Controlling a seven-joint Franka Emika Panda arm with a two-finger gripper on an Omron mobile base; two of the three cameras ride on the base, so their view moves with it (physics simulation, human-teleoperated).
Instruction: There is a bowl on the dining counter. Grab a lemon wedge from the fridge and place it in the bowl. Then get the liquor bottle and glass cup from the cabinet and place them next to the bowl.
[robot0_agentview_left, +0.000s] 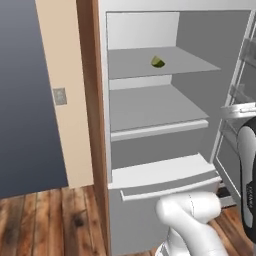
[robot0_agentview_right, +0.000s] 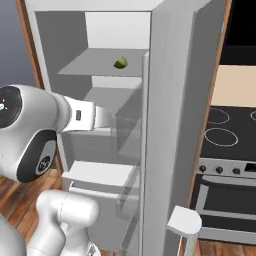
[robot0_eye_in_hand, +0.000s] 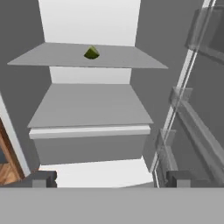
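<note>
Hand view looks into the open fridge (robot0_eye_in_hand: 144, 100), where we see the lemon wedge (robot0_eye_in_hand: 91, 53) near the upper shelf's (robot0_eye_in_hand: 52, 59) middle; our gripper (robot0_eye_in_hand: 111, 179), fingers spread wide and empty, faces it for reaching.

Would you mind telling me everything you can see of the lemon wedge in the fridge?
The lemon wedge is a small yellow-green piece with a rounded rind and a darker, shaded cut side. It sits alone on the upper grey shelf of the open fridge, about mid-width in the hand view and slightly nearer the front edge than the back wall. Only the shelf touches it. The gripper is open, lower down and well short of it.
</note>
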